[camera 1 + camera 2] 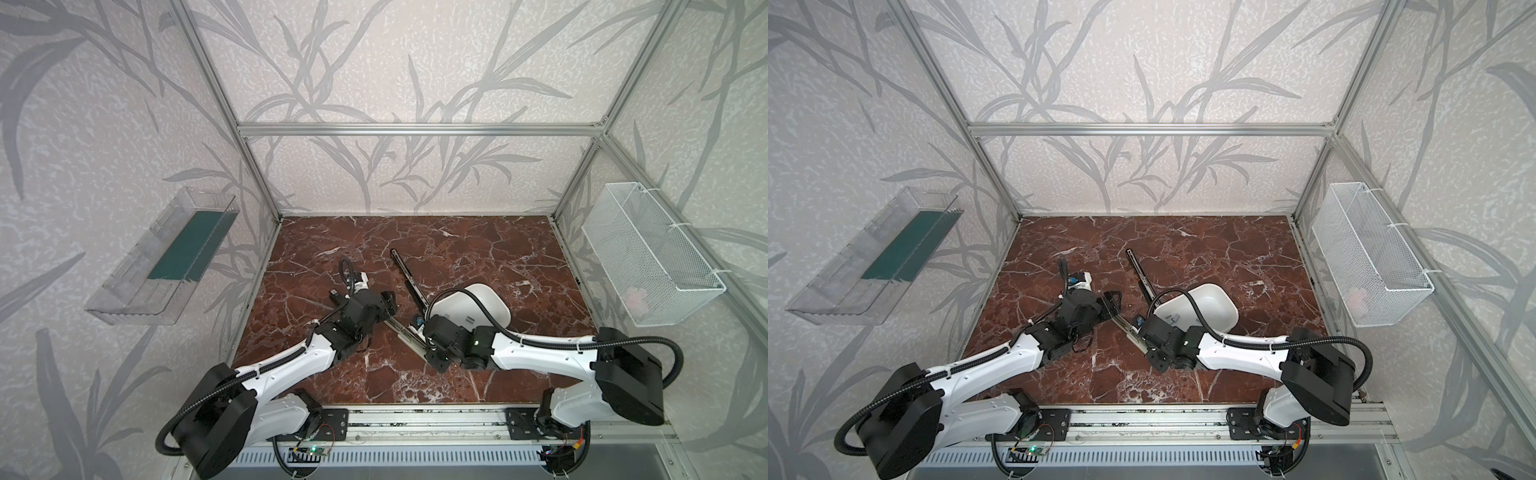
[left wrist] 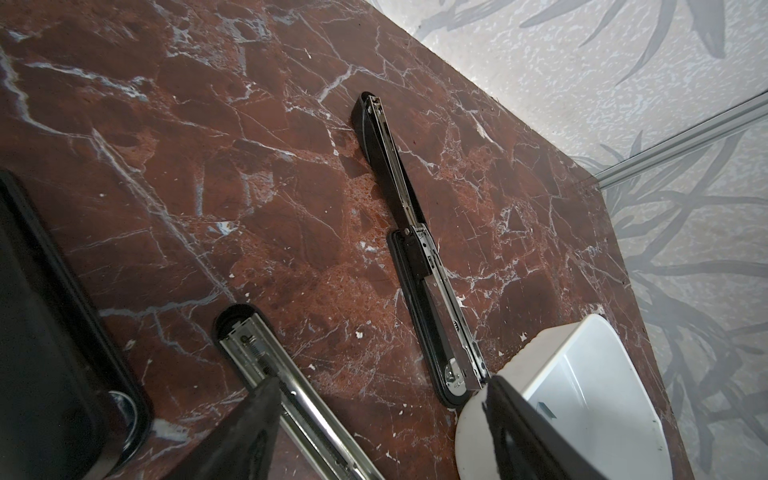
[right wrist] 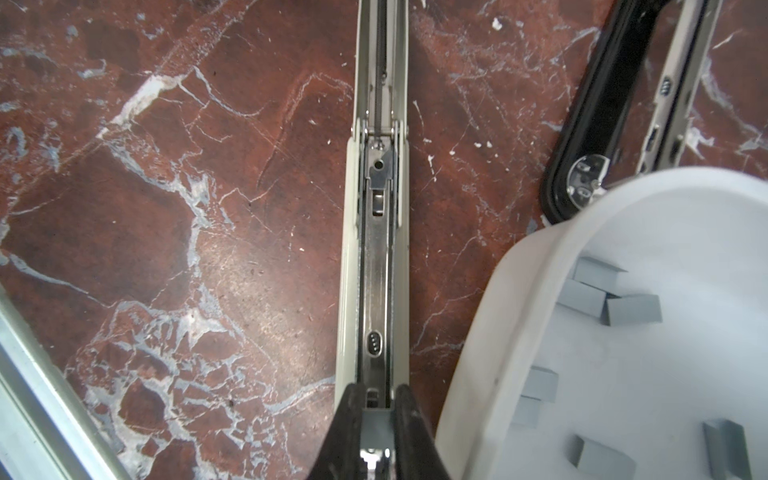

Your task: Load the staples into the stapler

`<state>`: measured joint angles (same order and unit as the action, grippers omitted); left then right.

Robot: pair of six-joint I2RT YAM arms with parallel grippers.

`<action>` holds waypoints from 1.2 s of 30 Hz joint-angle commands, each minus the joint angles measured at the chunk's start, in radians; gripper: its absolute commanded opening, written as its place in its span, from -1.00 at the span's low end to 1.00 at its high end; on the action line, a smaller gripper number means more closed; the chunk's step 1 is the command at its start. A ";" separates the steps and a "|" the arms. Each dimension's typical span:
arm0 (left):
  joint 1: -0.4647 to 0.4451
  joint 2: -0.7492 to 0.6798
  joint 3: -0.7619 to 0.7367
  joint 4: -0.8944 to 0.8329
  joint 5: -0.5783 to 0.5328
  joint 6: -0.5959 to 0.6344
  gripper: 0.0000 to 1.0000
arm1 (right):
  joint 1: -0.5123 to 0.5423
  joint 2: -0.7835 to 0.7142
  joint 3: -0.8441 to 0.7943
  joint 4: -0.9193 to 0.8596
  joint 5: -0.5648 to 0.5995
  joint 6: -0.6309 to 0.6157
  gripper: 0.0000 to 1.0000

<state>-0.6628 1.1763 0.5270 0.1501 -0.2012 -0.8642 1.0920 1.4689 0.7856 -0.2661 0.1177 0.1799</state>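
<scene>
Right hand (image 3: 377, 392), staples (image 3: 376, 432) pinched inside — over stapler (image 3: 375, 270)

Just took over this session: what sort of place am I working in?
Probably a robot test booth, not a real office: an aluminium frame around leaf-patterned walls, a marble-look tabletop, and both arms mounted on a front rail.

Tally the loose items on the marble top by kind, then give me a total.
Staplers: 3, one black, one pale grey, both opened flat, plus another black one at the left
White dish: 1
Staple strips: 8 in view: 7 in the dish, plus the staple strip in the right claw
Total: 12
</scene>
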 commanded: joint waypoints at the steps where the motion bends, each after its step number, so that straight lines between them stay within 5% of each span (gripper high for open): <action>1: -0.002 0.007 -0.002 0.015 -0.027 0.004 0.57 | 0.005 0.010 0.014 0.002 -0.007 -0.011 -0.69; 36: -0.004 -0.010 -0.004 0.005 -0.030 0.008 0.57 | 0.005 0.014 0.007 -0.065 -0.022 0.036 -0.68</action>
<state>-0.6628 1.1816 0.5270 0.1505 -0.2081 -0.8635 1.0920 1.4975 0.7959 -0.2668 0.1108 0.1932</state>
